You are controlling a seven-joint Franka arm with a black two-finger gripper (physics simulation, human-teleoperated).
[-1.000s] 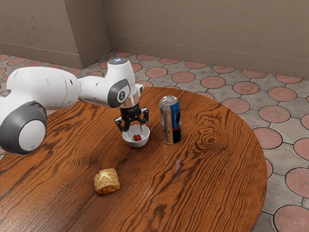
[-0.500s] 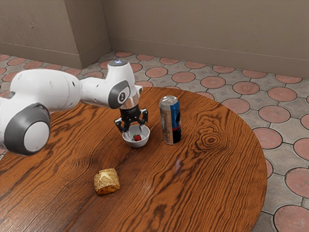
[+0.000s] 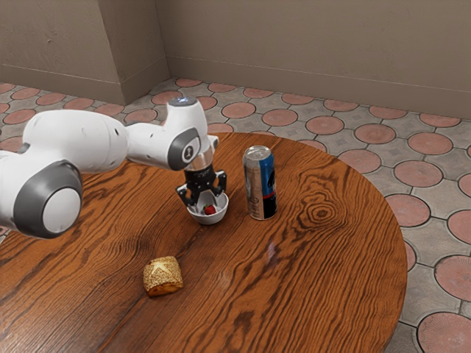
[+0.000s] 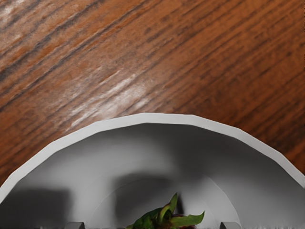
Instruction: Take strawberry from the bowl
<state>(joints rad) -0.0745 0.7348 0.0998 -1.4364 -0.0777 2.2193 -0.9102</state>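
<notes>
Look at the exterior view like a clock with twelve at the top and your bowl (image 3: 208, 219) in the middle. Your arm (image 3: 73, 140) comes in from about ten o'clock, and your gripper (image 3: 206, 198) points down into the bowl. Its jaws are wide apart, and they are not squeezing anything. The red strawberry (image 3: 210, 209) is inside the white bowl, low down between the two fingers. In the wrist view you can see its green leaves (image 4: 167, 218), pointy and curly, with dark shadows on the bowl's inside near them. Your tall can (image 3: 260, 184) stands up straight at two o'clock, near the bowl. Your brown bread (image 3: 163, 276) sits at seven o'clock, farther off, on the wood table (image 3: 331, 279).
</notes>
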